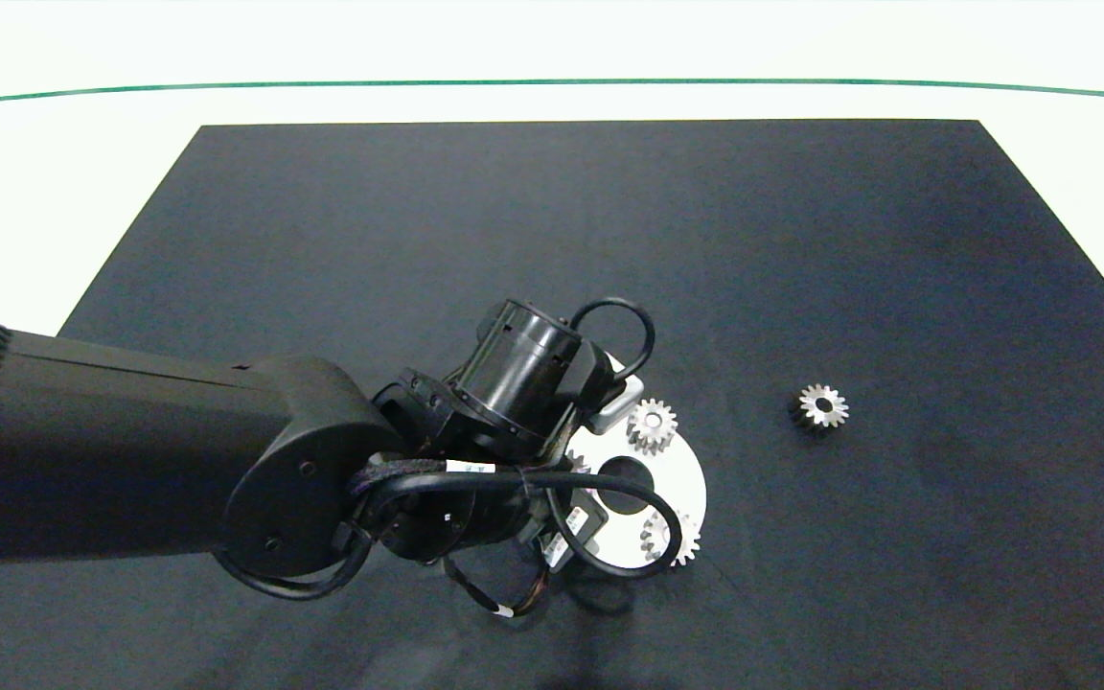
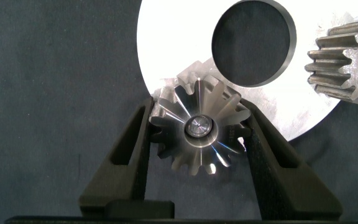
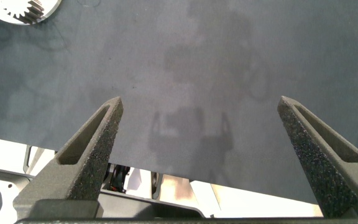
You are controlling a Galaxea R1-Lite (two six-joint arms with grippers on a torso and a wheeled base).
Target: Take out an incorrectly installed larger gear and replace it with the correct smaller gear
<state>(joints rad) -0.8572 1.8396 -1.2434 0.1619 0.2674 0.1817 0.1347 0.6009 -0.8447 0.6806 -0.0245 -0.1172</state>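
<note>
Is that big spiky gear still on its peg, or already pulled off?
Still on: the larger gear lies flat on the white disc, a pin showing in its bore, with the left gripper's fingers on either side.

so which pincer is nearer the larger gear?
Left. The left pincer straddles the larger gear on the white disc; the right pincer hangs open over bare mat, away from it.

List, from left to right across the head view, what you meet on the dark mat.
Left arm → white round plate carrying two small gears, one at → lone smaller gear lying on the mat.
</note>
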